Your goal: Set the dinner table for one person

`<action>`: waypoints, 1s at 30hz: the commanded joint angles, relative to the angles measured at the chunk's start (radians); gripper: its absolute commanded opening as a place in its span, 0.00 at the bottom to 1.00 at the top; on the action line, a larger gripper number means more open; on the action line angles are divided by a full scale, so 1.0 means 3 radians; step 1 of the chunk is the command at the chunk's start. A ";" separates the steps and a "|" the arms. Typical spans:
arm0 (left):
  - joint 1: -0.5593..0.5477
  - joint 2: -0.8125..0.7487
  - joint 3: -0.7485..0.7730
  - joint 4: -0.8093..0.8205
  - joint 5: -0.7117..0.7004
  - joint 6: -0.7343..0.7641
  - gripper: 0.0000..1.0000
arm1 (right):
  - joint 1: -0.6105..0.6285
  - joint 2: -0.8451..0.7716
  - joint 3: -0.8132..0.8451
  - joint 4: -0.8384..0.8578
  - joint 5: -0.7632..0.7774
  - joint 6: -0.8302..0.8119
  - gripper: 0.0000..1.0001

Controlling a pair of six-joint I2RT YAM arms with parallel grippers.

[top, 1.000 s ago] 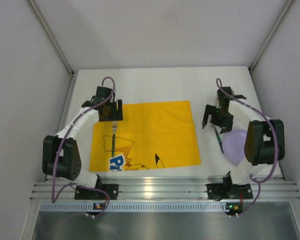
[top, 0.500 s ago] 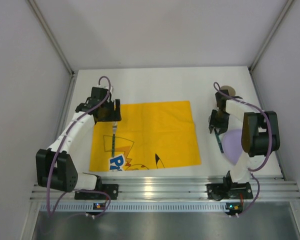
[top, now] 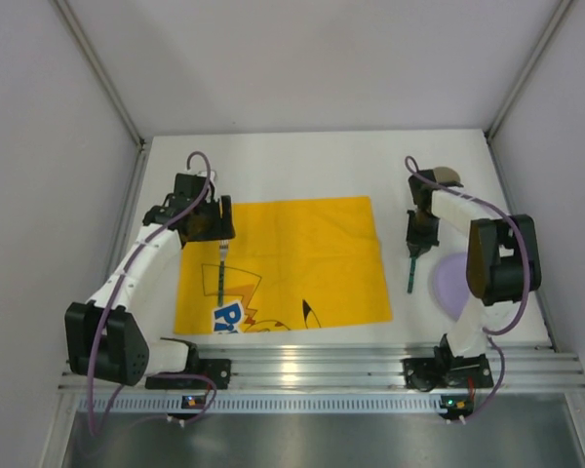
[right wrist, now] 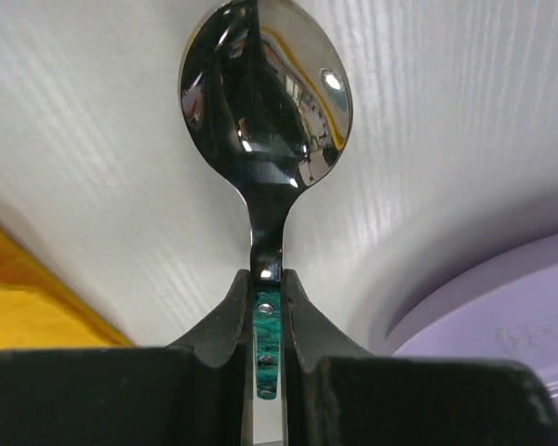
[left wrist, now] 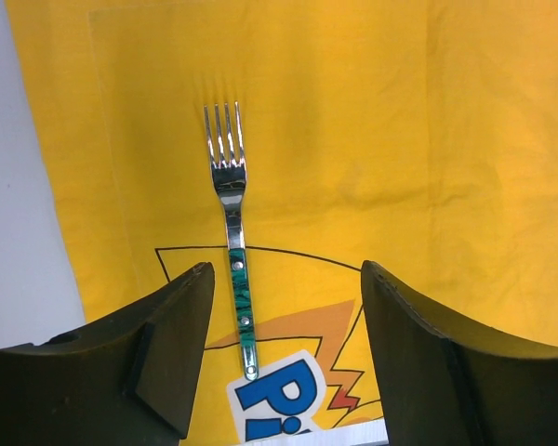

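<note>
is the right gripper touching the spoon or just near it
Touching. The right wrist view shows the right gripper shut on the spoon, both jaws pressed against its green handle with no gap.

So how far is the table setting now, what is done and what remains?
Done: the fork lies on the mat, left hand open over it. In hand: the right hand is shut on the spoon, beside the mat. Left: the spoon must be set down, and the plate sits off the mat on the table, at the right.
</note>
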 commanded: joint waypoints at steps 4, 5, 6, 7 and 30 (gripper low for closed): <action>0.0016 -0.0229 0.0213 0.0078 0.0105 -0.0233 0.74 | 0.0638 -0.0255 0.0887 -0.0563 0.0100 0.0162 0.00; 0.0016 -0.0250 0.0219 0.0089 0.0125 -0.0264 0.76 | 0.0720 -0.0271 0.0984 -0.0595 0.0034 0.0193 0.00; 0.0016 -0.0290 0.0219 0.0099 0.0135 -0.0300 0.78 | 0.0807 -0.0286 0.1010 -0.0611 -0.0048 0.0269 0.00; 0.0016 -0.0311 0.0193 0.0155 0.0171 -0.0351 0.81 | 0.0970 -0.0291 0.1010 -0.0595 -0.0206 0.0315 0.00; 0.0011 -0.1185 -0.0006 -0.0290 -0.0166 -0.0484 0.92 | 0.1422 0.0303 0.0662 0.0080 -0.0663 0.0500 0.77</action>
